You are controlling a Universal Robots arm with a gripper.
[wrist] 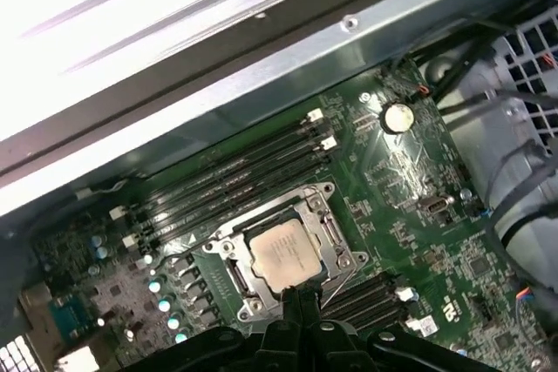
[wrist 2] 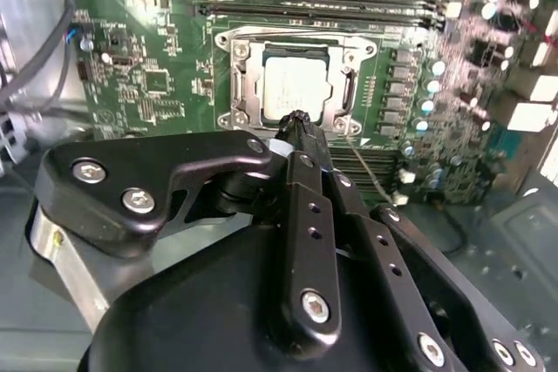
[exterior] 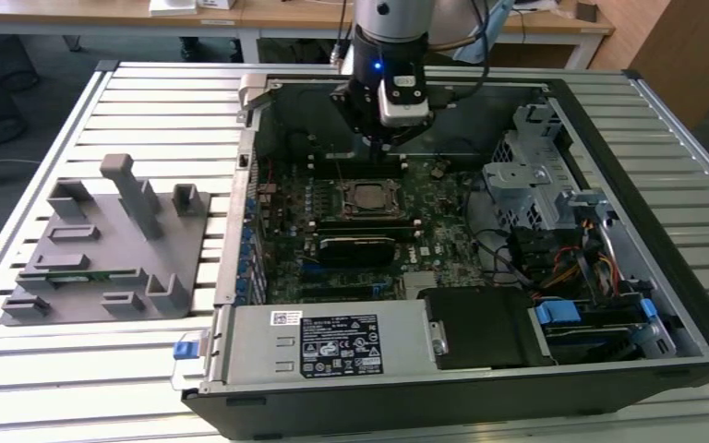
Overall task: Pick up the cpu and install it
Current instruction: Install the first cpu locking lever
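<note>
Since the cpu (wrist 2: 295, 84) already sits flat in the socket frame (wrist 2: 292, 83) on the motherboard (exterior: 367, 231), mid-frame in both wrist views, the placing looks done. Gripper (wrist 2: 298, 121) hangs just above it, fingers pinched together, holding nothing.

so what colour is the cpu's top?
Pale silvery metal on the small square cpu, clearest in the first wrist view.
</note>
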